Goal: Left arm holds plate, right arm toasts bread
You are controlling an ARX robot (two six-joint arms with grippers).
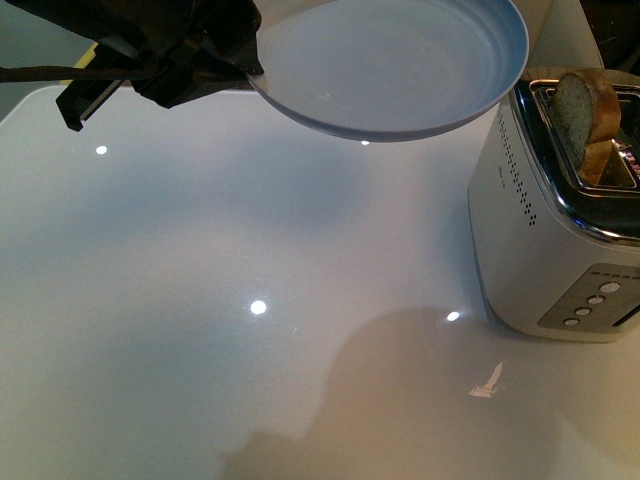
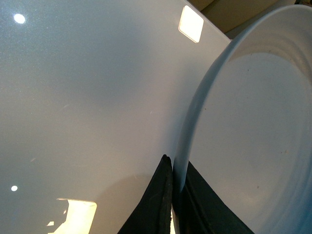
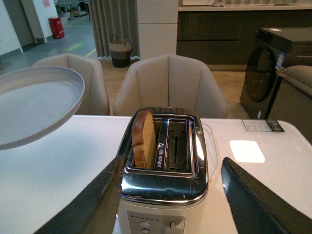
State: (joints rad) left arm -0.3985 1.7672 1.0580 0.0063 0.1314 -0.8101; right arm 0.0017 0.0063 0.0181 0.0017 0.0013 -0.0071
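Front view: my left gripper (image 1: pixel 250 62) is clamped on the left rim of the pale blue-grey plate (image 1: pixel 390 60), holding it in the air above the far part of the white table (image 1: pixel 200 300). In the left wrist view my black fingers (image 2: pixel 158 200) pinch that rim from both sides. The plate is bare. The white toaster (image 1: pixel 540 240) stands at the table's right edge, and the bread (image 1: pixel 585 110) stands upright in its slot on the plate's side, top crust showing. My right gripper (image 3: pixel 174 161) is spread wide and empty, the toaster in view beyond its fingers.
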